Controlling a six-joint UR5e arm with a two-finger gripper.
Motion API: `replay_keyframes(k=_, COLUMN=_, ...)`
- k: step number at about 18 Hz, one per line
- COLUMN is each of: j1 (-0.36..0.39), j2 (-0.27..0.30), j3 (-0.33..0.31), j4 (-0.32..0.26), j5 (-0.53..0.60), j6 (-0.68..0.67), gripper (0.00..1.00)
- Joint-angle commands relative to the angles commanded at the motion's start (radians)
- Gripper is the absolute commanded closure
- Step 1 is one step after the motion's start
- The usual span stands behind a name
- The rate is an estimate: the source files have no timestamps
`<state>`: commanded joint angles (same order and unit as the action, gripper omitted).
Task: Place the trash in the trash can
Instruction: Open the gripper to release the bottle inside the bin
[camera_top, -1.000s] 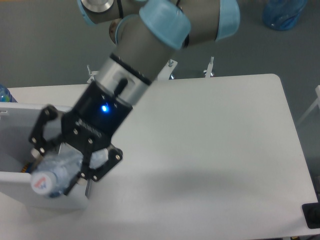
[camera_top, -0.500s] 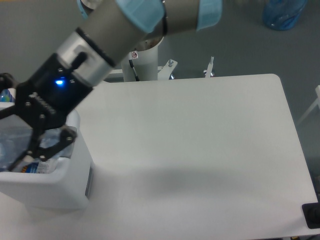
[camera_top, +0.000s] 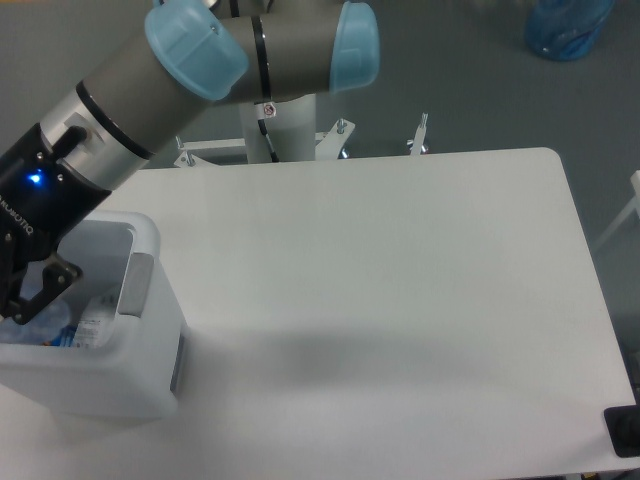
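The trash can (camera_top: 105, 385), a white boxy bin, stands at the table's front left corner. Over its open top, at the frame's left edge, hangs my gripper (camera_top: 18, 305); only one black finger (camera_top: 48, 283) shows, the rest is cut off. Inside the can, just below that finger, lies clear plastic trash with a bluish patch and a white label (camera_top: 82, 326), which looks like the crushed bottle. Whether the fingers still touch it I cannot tell. The arm (camera_top: 130, 110) slants from the top centre down to the can.
The arm's white base post (camera_top: 285, 125) rises behind the table's far edge. A blue jug (camera_top: 565, 25) sits on the floor at top right, and a black object (camera_top: 623, 432) lies past the table's right front corner.
The gripper has swung further left, from the can's front edge to over its inside, and now sits partly out of frame. The bottle shows low inside the can.
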<state>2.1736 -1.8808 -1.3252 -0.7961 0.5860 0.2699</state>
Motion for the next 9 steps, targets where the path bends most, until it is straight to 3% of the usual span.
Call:
replay_keyframes(k=5, j1=0.09, j2=0.061, j3=-0.058, j4=0.0, j5=0.014, j6=0.023, gripper=0.0)
replay_keyframes(k=9, j1=0.187, j2=0.117, j3=-0.106, j4=-0.006, j5=0.142, j6=0.125, gripper=0.0)
